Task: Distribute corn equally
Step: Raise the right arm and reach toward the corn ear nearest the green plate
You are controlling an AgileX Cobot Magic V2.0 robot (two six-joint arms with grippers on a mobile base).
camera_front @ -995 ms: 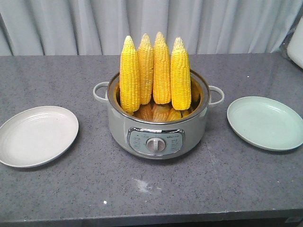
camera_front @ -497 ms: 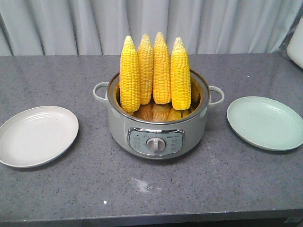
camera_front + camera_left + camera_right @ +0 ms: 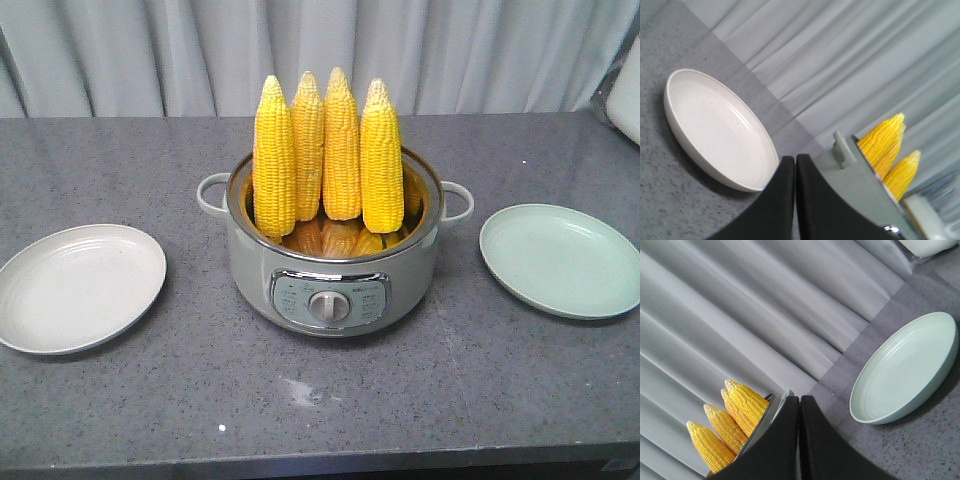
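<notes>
The corn [image 3: 327, 155] is four whole husked cobs, bright yellow with straight rows of kernels, each tapering to a paler tip. All four stand upright, tips up, close side by side in a row across the middle of the pot [image 3: 250, 285]. Their butt ends sit down inside the pot, and roughly their upper halves rise above its rim.
</notes>
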